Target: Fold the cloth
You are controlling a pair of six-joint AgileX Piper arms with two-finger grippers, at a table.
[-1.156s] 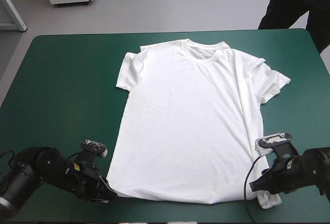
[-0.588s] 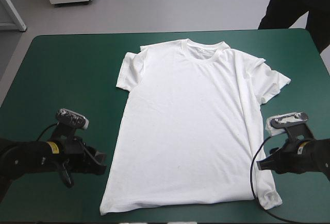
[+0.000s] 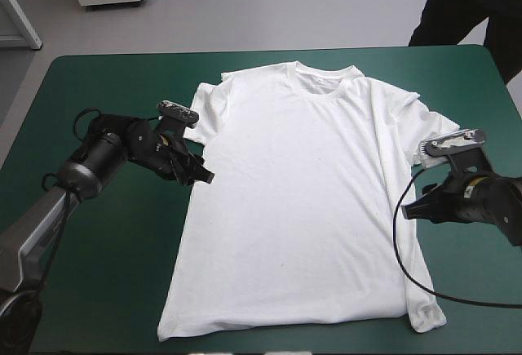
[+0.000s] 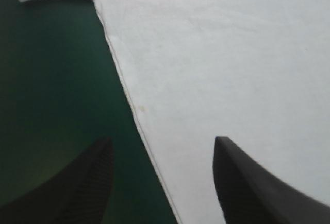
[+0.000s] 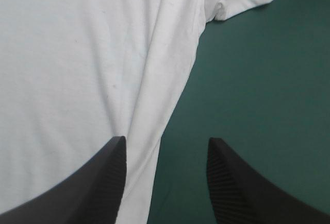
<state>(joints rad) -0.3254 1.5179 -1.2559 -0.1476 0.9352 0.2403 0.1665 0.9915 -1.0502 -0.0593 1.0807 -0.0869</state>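
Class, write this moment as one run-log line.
T-shirt: spread flat | left gripper: open, astride side edge | right gripper: open, astride opposite side edge

We've got the teal-green-covered table [image 3: 106, 281], and the white T-shirt [image 3: 302, 208] lies spread flat across the table's middle, neck toward the far edge, hem close to the near edge.

The left arm [image 3: 102, 153] reaches forward and angles inward; the left gripper [image 3: 204, 176] points toward the right arm [image 3: 489, 200], its black fingers [image 4: 77, 183] standing apart; the right gripper [image 3: 406, 210] faces inward too, its fingers equally spread.
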